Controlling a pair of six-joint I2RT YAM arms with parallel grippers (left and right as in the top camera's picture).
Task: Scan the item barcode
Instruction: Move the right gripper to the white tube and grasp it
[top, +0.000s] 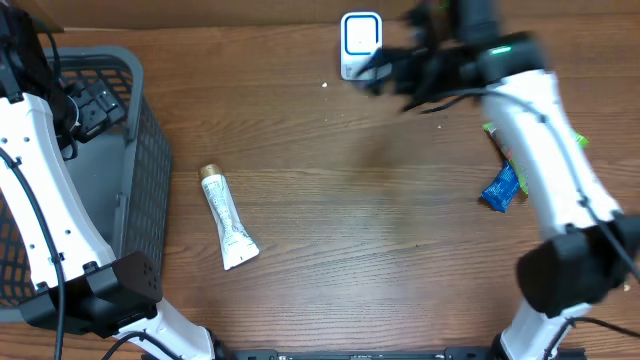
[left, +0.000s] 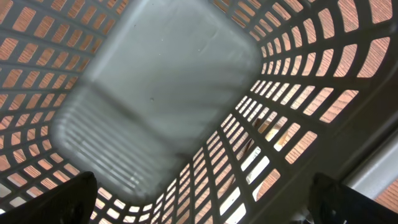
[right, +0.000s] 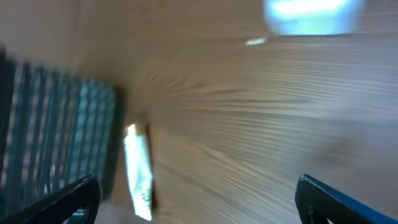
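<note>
The white barcode scanner (top: 360, 44) with a blue face stands at the table's far edge and shows as a blue blur (right: 308, 15) in the right wrist view. My right gripper (top: 388, 72) hovers just beside it, motion-blurred, jaws wide open and empty (right: 199, 208). A white tube with a gold cap (top: 228, 217) lies flat left of centre, also seen as a pale streak (right: 138, 173). My left gripper (top: 95, 108) hangs open over the grey basket (top: 140, 150), with only the basket's solid floor and mesh wall (left: 161, 93) between its fingers (left: 65, 199).
A blue packet (top: 503, 187) and a green wrapper (top: 577, 140) lie on the right, partly under the right arm. The basket's mesh wall (right: 56, 130) stands just left of the tube. Bare wood (top: 370, 220) spans the middle.
</note>
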